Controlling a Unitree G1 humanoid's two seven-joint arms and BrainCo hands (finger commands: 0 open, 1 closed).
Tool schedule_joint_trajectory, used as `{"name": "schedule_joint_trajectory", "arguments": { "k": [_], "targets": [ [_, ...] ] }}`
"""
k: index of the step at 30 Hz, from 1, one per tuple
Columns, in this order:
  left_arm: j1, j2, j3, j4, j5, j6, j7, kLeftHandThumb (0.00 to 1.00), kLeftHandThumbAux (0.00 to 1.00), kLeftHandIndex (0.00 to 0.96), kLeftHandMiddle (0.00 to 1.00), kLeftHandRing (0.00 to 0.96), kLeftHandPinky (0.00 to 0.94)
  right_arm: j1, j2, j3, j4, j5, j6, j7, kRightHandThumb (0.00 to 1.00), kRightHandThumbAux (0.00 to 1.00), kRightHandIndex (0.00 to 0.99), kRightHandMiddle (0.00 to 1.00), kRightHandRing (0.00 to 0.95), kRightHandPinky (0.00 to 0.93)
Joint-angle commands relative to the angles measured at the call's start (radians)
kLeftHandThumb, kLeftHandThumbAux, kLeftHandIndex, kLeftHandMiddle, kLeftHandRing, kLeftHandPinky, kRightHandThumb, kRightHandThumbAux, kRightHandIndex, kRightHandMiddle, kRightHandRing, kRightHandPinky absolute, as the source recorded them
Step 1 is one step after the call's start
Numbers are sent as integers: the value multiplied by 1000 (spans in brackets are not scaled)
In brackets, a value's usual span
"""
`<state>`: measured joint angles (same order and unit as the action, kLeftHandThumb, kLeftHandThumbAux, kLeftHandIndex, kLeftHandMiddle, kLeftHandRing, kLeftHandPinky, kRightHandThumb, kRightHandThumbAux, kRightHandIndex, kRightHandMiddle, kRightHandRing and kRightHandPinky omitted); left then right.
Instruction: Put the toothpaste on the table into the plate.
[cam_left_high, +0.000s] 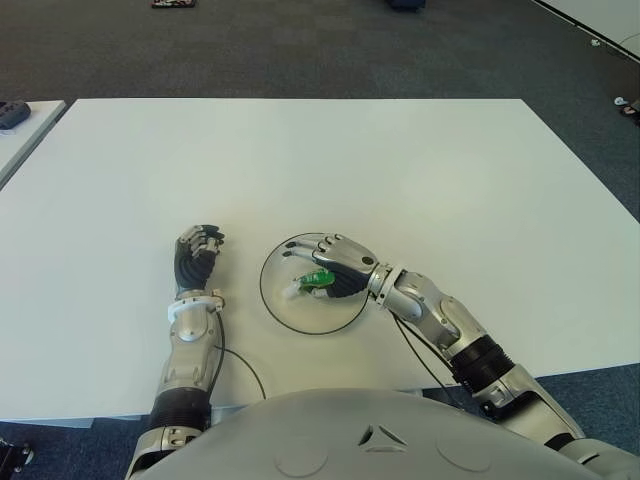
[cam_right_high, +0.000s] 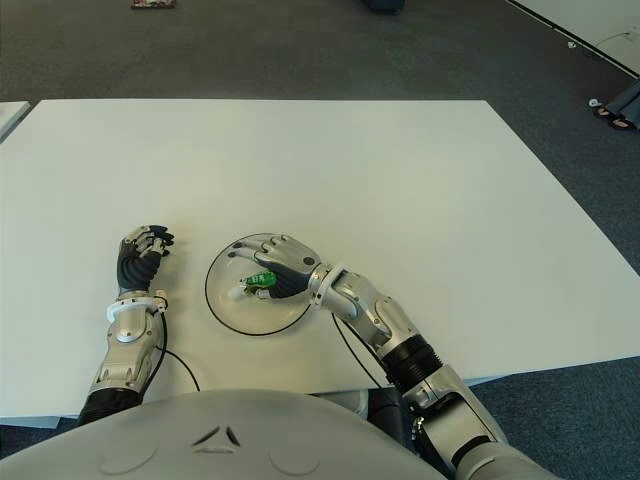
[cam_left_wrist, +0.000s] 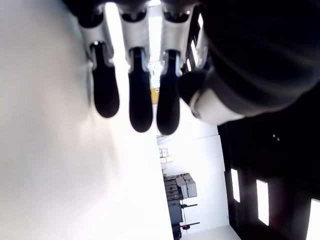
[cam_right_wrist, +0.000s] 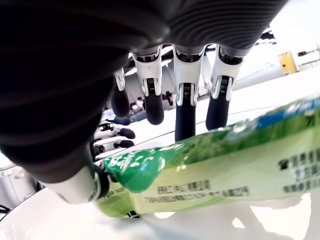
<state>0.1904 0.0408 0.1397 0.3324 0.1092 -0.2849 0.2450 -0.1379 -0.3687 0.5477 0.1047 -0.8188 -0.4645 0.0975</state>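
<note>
The toothpaste is a green tube with a white cap. It lies inside the round, dark-rimmed plate on the white table. My right hand hovers over the plate, palm down, just above the tube. In the right wrist view the fingers stretch out loosely beyond the toothpaste and do not wrap it; the thumb sits near the tube's end. My left hand shows left of the plate with its fingers curled and nothing in them.
A thin black cable loops on the table near the front edge, between my arms. A second table's corner shows at the far left. Dark carpet surrounds the table, with small items at the right edge.
</note>
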Motion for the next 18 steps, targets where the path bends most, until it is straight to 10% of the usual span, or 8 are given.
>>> {"name": "schedule_joint_trajectory", "arguments": {
  "k": [1, 18],
  "targets": [
    [26, -20, 3, 39, -20, 59, -5, 702, 722, 428, 478, 485, 479, -14, -3, -2, -6, -8, -6, -19, 329, 715, 87, 66, 66, 94],
    [16, 5, -15, 83, -6, -13, -19, 703, 720, 429, 499, 512, 504, -2, 3, -15, -13, 73, -32, -30, 234, 587, 1, 0, 0, 13]
  ]
}}
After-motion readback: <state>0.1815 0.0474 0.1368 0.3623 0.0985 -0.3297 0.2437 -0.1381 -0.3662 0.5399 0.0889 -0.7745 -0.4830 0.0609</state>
